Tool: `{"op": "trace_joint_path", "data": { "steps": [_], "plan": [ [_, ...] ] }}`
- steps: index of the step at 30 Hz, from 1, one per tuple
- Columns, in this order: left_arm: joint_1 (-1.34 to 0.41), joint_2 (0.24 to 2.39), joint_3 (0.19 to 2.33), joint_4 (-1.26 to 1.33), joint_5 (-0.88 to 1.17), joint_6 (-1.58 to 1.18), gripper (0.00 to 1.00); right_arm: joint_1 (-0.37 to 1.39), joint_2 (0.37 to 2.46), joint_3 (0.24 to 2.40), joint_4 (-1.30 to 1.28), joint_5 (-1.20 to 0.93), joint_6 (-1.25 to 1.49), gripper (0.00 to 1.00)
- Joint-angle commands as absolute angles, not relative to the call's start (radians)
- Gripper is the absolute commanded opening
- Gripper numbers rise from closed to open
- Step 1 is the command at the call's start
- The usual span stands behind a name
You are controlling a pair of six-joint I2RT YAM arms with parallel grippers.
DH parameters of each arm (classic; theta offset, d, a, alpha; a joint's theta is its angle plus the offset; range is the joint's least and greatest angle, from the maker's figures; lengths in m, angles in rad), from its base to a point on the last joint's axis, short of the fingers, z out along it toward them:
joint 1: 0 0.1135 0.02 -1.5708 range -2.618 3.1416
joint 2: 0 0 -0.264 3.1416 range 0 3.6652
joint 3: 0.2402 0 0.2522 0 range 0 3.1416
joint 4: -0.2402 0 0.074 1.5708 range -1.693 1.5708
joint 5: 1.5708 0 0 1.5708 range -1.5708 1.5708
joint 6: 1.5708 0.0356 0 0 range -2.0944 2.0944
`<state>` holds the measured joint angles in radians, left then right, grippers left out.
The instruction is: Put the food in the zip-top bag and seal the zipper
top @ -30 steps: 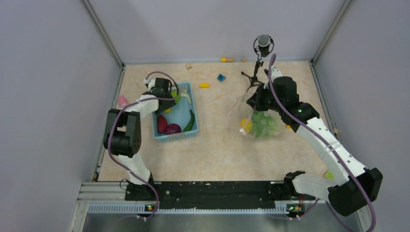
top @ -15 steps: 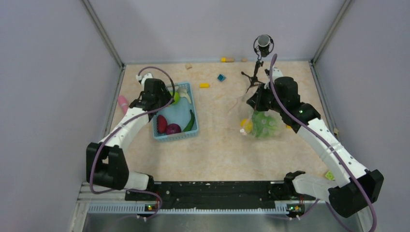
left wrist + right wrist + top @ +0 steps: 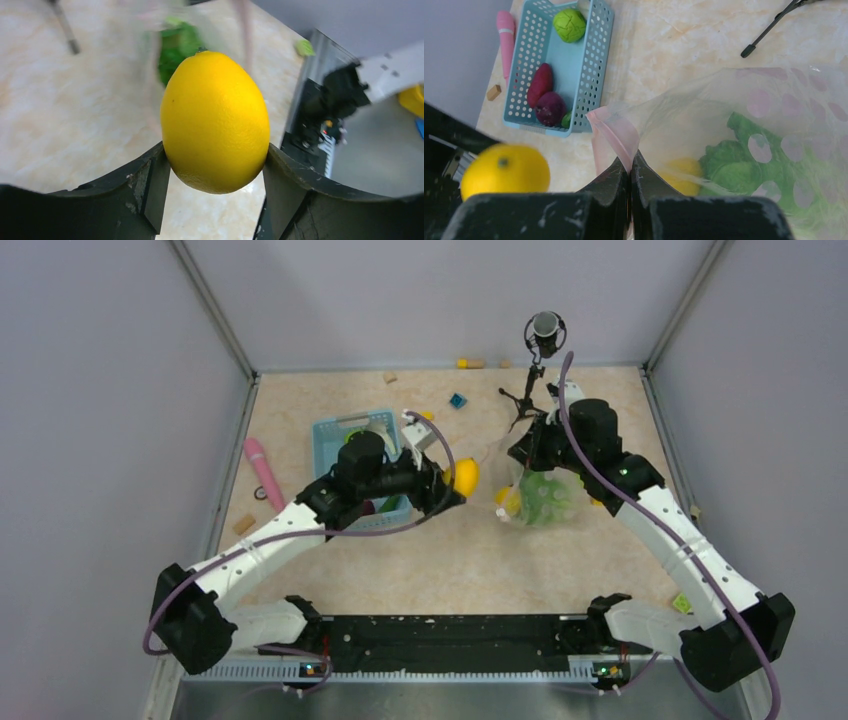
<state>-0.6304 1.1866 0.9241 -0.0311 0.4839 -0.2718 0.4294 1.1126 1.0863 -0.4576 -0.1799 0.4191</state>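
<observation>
Table (image 3: 450, 550): beige marbled top, under both claws.

Zip-top bag (image 3: 744, 115): clear with pale dots, spreads to the right of the right claw (image 3: 630, 167). That claw's jaws are pressed together on the bag's mouth edge. They pinch the pink zipper (image 3: 616, 132), which folds up just above the fingertips.

Basket (image 3: 594, 75): light blue, up and left of the right claw, well apart from it. In the top view the left arm covers part of it.

Lettuce (image 3: 734, 170): inside the bag, right of the right claw.

Lemon (image 3: 215, 122): clamped in the left claw (image 3: 215, 165), one finger on each side, jaws held wide by it. In the top view this claw sits between basket and bag, lemon end toward the bag.

Yellow piece (image 3: 684, 172): in the bag, just right of the right claw's fingertips.

Still in the basket:
- green lime (image 3: 569, 25) at the far end
- two red-purple pieces (image 3: 540, 84)
- a cucumber (image 3: 566, 120) tip at the near wall

Pink stick (image 3: 505, 37): on the table left of the basket.

Wooden block (image 3: 494, 92): just below the stick.
</observation>
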Motion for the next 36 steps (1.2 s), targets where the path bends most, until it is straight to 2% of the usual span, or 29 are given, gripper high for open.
{"op": "trace_joint_path", "data": {
  "steps": [1, 4, 9, 14, 19, 24, 28, 32, 34, 36],
  "plan": [
    [-0.74, 1.21, 0.969, 0.112, 0.651, -0.079, 0.24, 0.436, 1.073, 1.092, -0.419, -0.217, 0.414, 0.0],
    [-0.761, 1.29, 1.038, 0.121, 0.614, -0.108, 0.24, 0.436, 1.074, 1.09, -0.409, -0.264, 0.413, 0.0],
    [-0.762, 1.431, 1.174, 0.039, 0.502, -0.154, 0.16, 0.436, 1.078, 1.091, -0.398, -0.355, 0.408, 0.0],
    [-0.764, 1.497, 1.213, 0.005, 0.431, -0.166, 0.16, 0.436, 1.065, 1.085, -0.379, -0.395, 0.417, 0.0],
    [-0.768, 1.534, 1.228, -0.038, 0.42, -0.173, 0.2, 0.437, 1.031, 1.061, -0.335, -0.401, 0.452, 0.0],
    [-0.795, 1.577, 1.261, -0.113, 0.434, -0.149, 0.33, 0.437, 0.993, 1.04, -0.293, -0.398, 0.468, 0.0],
    [-0.822, 1.579, 1.277, -0.158, 0.434, -0.11, 0.38, 0.436, 0.979, 1.027, -0.279, -0.368, 0.481, 0.0],
    [-0.84, 1.563, 1.264, -0.156, 0.413, -0.097, 0.48, 0.437, 0.983, 1.028, -0.279, -0.367, 0.491, 0.0],
    [-0.841, 1.555, 1.265, -0.158, 0.396, -0.108, 0.62, 0.435, 0.983, 1.027, -0.279, -0.363, 0.493, 0.0],
    [-0.841, 1.542, 1.26, -0.159, 0.389, -0.115, 0.82, 0.436, 0.983, 1.026, -0.279, -0.361, 0.493, 0.0]
  ]
}}
